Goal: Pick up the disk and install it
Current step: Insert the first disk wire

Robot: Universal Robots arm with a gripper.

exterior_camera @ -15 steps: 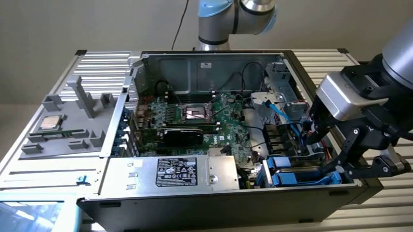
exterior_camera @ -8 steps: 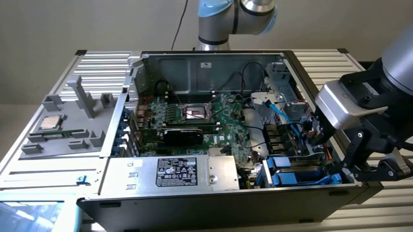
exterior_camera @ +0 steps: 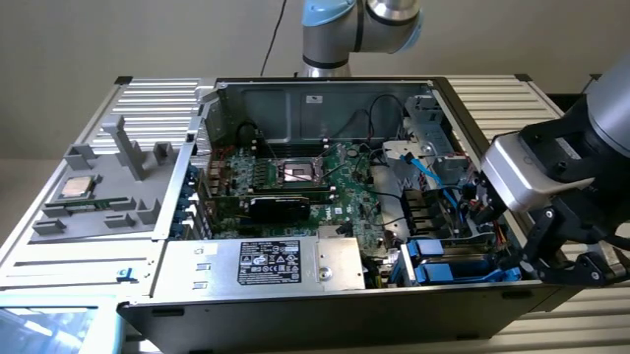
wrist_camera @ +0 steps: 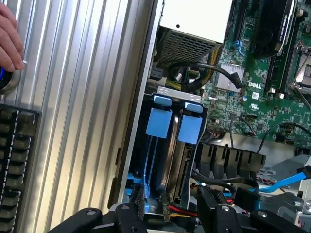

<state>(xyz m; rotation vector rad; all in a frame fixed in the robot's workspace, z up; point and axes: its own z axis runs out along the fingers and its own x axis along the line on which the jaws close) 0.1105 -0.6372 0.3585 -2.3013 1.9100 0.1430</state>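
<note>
We see a ribbed metal worktop (exterior_camera: 84, 258) carrying an open computer case (exterior_camera: 325, 313), which lies on its side with its inside facing up. Behind the case rises the robot arm (exterior_camera: 359, 22). Inside the case, the green motherboard (exterior_camera: 340, 181) fills the middle. A silver power-supply box (exterior_camera: 261, 264) with a dark label lies along the near wall.

On the worktop at the exterior view's left stands a grey fixture (exterior_camera: 108, 184) with a small square silver chip (exterior_camera: 79, 186) lying in it.

The gripper (exterior_camera: 566, 269) hangs over the case's corner at the exterior view's right. In the wrist view the gripper (wrist_camera: 172, 213) has its black fingers (wrist_camera: 138, 206) spread well apart, and nothing is held between them.

Directly beneath it is the drive bay (wrist_camera: 167, 90). The disk (wrist_camera: 159, 121) stands on edge there in its blue carrier frame. A second blue carrier (wrist_camera: 189, 128) sits just beside it, and silver metal shows between the two. In the exterior view the disk (exterior_camera: 440, 274) appears as blue plastic near the front wall of the case, close to the gripper.

Blue cables (exterior_camera: 421, 171) run above the bay. A person's hand (wrist_camera: 9, 39) rests on the worktop, well apart from the case.
</note>
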